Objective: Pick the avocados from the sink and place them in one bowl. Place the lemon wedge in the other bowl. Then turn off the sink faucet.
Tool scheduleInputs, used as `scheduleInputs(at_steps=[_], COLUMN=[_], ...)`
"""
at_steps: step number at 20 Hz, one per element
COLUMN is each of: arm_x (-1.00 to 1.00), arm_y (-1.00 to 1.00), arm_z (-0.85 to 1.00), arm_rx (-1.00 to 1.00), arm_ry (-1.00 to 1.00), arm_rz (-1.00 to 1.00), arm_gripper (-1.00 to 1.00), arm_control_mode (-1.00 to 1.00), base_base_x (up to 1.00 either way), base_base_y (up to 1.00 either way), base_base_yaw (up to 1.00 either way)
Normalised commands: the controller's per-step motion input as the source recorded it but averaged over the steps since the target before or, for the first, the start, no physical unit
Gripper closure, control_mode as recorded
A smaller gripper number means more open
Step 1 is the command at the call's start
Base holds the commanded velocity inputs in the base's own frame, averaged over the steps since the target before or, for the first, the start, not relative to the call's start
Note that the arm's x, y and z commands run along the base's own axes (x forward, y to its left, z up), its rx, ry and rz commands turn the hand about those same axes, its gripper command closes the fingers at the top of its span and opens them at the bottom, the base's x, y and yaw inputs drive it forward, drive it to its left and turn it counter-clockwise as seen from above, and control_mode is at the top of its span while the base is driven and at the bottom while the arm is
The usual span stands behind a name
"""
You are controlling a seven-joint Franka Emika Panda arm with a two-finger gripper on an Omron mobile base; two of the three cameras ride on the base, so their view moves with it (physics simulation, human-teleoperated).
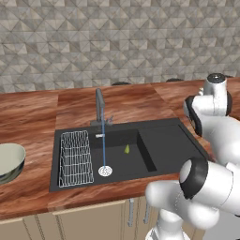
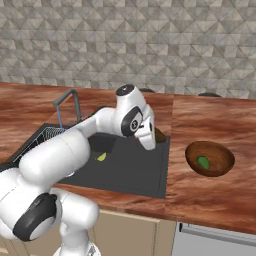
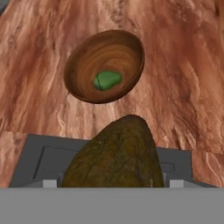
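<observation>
We hold the brown avocado (image 3: pixel 114 153) between the spread jaws of the gripper (image 2: pixel 150 143), which hangs over the sink's (image 1: pixel 166 138) right edge, short of the wooden bowl (image 3: pixel 78 61) on the counter (image 3: pixel 175 87). The green avocado (image 3: pixel 106 80) already lies in that bowl. The lemon wedge (image 1: pixel 126 149) lies on the basin floor, near the divider, and the pale bowl (image 1: pixel 10 161) sits well off on the counter to the sink's left.

We judge three risks. The fruit is rounded and its skin pebbled but hard; with the jaws this wide, the grip may be shallow, so a quick swing could roll it out onto the counter. The bowl is shallow with a low sloping wall, so a release from too high or off-centre could bounce the fruit over the rim or knock the green one out. Water still runs in a thin stream from the faucet (image 1: pixel 99 107) to the drain (image 1: pixel 105 170); a wet wedge will be slippery and is tiny and pointed, hard to pinch.

The sink is matte dark grey, with a white wire rack (image 1: pixel 74 158); the counter is glossy reddish wood grain; the pale bowl is smooth and glazed.
</observation>
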Motion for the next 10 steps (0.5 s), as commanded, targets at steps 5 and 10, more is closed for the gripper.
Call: scheduleInputs(at_steps=[5, 10], arm_x=[-0.01, 0.00], arm_y=[-0.61, -0.40], arm_z=[0.00, 0.00], arm_rx=[0.00, 0.00], arm_ry=[0.00, 0.00], arm_rz=[-0.02, 0.00], arm_gripper=[1.00, 1.00], arm_control_mode=[-1.00, -1.00], base_base_x=[0.00, 0.00], base_base_y=[0.00, 0.00], base_base_yaw=[0.00, 0.00])
